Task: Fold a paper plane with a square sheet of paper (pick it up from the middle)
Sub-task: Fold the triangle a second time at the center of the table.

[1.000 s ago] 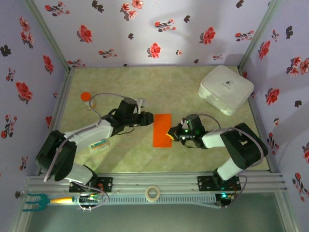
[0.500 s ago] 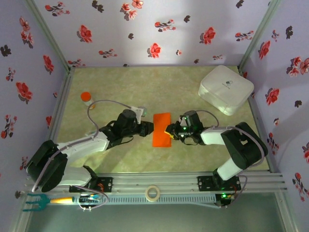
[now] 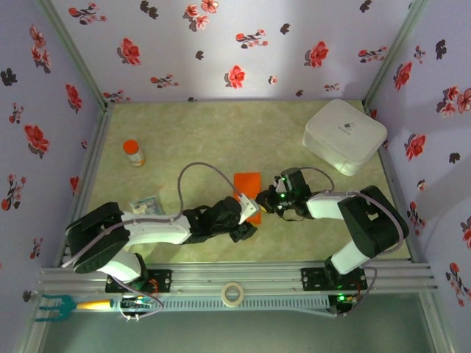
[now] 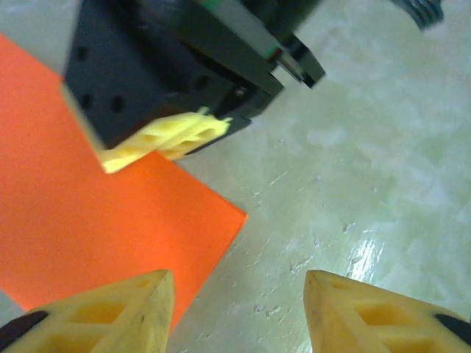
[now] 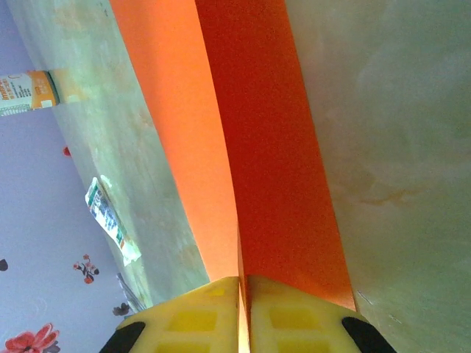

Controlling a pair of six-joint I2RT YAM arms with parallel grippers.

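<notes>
The square sheet of paper is a bright orange-red folded rectangle lying mid-table. My right gripper holds its right edge. In the right wrist view the two yellow fingers are pressed together on the paper, whose layers rise away from them in a crease. My left gripper sits at the sheet's near right corner. In the left wrist view it stands open: one tip lies over the paper's edge, the other over bare table. The right gripper's yellow fingers rest on the sheet just beyond.
A white case stands at the back right. An orange-capped bottle is at the left and a small printed packet lies nearer. A tape roll sits on the front rail. Flowered walls close three sides.
My left arm has swung from the paper's left side round to its near right corner, and its jaws have widened. The right gripper has stayed on the paper's right edge.
</notes>
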